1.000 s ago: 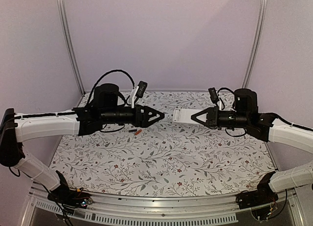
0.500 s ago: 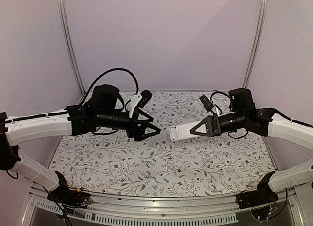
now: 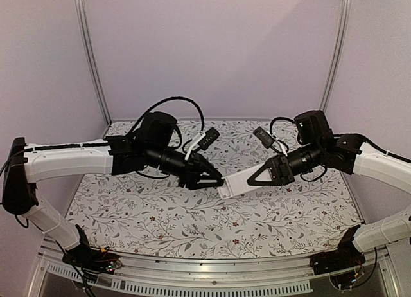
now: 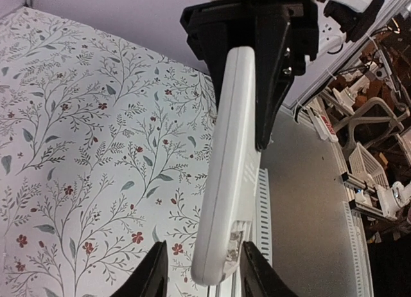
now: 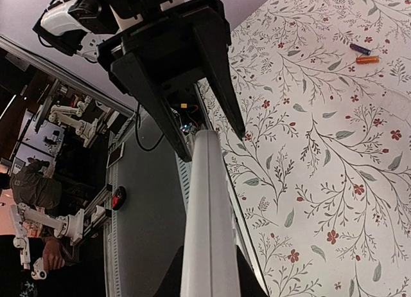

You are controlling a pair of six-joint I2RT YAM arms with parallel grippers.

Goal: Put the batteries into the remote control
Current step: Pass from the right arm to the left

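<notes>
My right gripper [image 3: 255,177] is shut on the white remote control [image 3: 232,184] and holds it above the table, its free end pointing left. My left gripper [image 3: 217,180] is open, and its fingers straddle that free end without closing on it. In the left wrist view the remote [image 4: 230,149] shows an open recess at its near end, between my left fingertips [image 4: 154,274]. In the right wrist view the remote [image 5: 207,213] runs up from my right gripper [image 5: 209,281]. The orange battery [image 5: 367,60] and the dark battery [image 5: 359,49] lie together on the table, far from both grippers. In the top view my left arm hides them.
The floral table cover [image 3: 192,220] spreads under both arms. The table's metal front rail [image 3: 212,271] runs along the near edge. The left arm's cable and wrist camera [image 3: 207,137] stand above the gripper.
Both arms have moved level toward the table's near edge. The remote's free end, which was apart from the left gripper, now sits between its open fingers.
</notes>
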